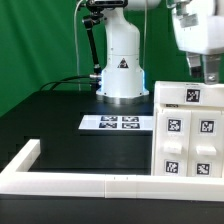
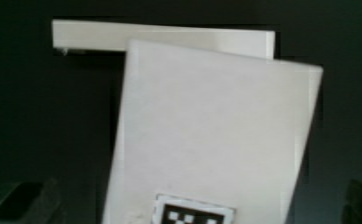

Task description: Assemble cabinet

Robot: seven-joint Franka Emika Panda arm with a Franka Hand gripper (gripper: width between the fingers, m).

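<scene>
The white cabinet parts (image 1: 189,132) stand grouped at the exterior view's right, by the front rail, with several black-and-white tags facing the camera. One tagged panel (image 1: 190,95) lies across their top. My gripper (image 1: 203,72) hangs just above this group and touches nothing. In the wrist view a large white panel (image 2: 204,120) fills the middle, with a tag (image 2: 196,211) near my gripper (image 2: 192,206). The dark fingers (image 2: 18,200) stand wide apart on either side of the panel. The gripper is open and holds nothing.
The marker board (image 1: 110,123) lies flat on the black table in front of the robot base (image 1: 122,72). A long low white rail (image 1: 95,183) edges the table's front and turns back at the exterior view's left (image 1: 22,158). A green curtain stands behind.
</scene>
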